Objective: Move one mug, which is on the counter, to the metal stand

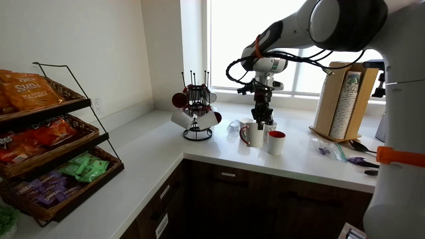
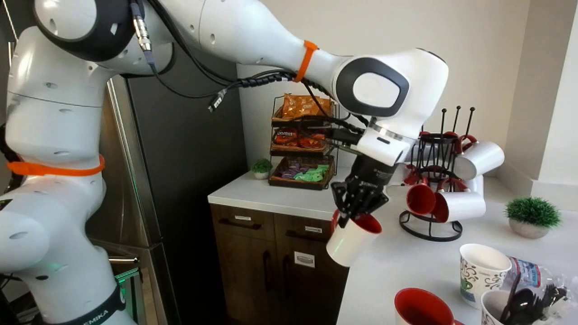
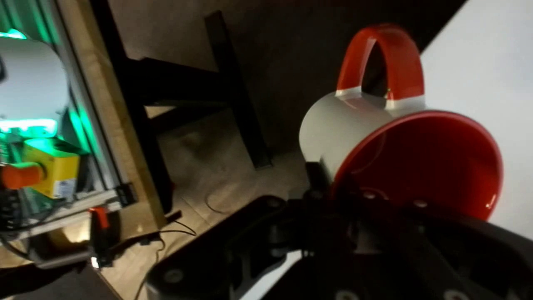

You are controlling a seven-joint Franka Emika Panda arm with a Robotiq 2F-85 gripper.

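Note:
My gripper [image 1: 260, 124] is shut on the rim of a white mug [image 1: 254, 135] with a red inside and red handle. The held mug [image 2: 351, 243] is tilted and in the air by the counter's front edge. In the wrist view the jaws [image 3: 322, 183] pinch the rim of the mug [image 3: 345, 125], and its handle points up in the picture; the finger inside is hard to see. The dark wire metal stand [image 1: 196, 87] is on the counter with several mugs hanging on it; the stand [image 2: 438, 138] is also beyond the gripper. Another mug [image 1: 276, 145] stands upright on the counter, red inside [image 2: 422, 307].
Patterned paper cups [image 2: 483, 275] stand near the upright mug, one with black cutlery [image 2: 526, 302]. A clear plastic bottle [image 2: 526, 272] lies behind. A potted plant [image 2: 528, 225] is near the stand. A wooden cup holder [image 1: 327, 103] and a tiered snack rack [image 1: 106, 136] stand on the counter.

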